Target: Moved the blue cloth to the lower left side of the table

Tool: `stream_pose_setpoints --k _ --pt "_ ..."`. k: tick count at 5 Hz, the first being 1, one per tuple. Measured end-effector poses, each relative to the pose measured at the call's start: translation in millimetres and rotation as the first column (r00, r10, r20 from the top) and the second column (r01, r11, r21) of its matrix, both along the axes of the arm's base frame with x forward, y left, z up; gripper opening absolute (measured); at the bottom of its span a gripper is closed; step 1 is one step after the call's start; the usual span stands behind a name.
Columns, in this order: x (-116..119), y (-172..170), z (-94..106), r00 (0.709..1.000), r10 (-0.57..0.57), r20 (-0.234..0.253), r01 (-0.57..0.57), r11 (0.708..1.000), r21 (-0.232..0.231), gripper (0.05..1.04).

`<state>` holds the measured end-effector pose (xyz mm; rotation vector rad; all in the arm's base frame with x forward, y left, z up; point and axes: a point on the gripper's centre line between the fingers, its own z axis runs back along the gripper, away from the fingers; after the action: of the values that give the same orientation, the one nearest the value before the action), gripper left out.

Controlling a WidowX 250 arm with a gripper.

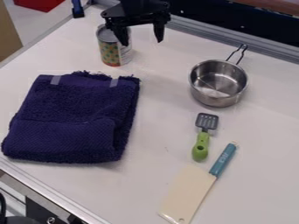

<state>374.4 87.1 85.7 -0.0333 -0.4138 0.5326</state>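
The black gripper [142,38] hangs at the top of the camera view, its two fingers pointing down and spread apart with nothing between them. One finger overlaps the can behind it. Below and to the left of the gripper, the folded dark blue cloth [73,118] lies flat on the left part of the white table [152,175]. Its lower left corner is close to the table's edge. Two light strips show near the cloth's upper edge.
A can [111,50] stands above the cloth, beside the gripper. On the right are a metal pot [218,83] with its handle toward the back, a green-handled spatula [201,142] and a cream cleaver with a blue handle [189,190]. A metal rail runs along the back.
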Motion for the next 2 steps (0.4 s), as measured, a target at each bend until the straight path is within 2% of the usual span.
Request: stream_pose_setpoints --k 1,2 --pt "-4.6 -1.2 -15.8 0.999 -0.011 -0.039 0.010 1.000 -0.006 0.999" --pt "-7.7 0.4 -23.7 0.991 -0.128 -0.026 0.129 0.991 0.041 1.000"
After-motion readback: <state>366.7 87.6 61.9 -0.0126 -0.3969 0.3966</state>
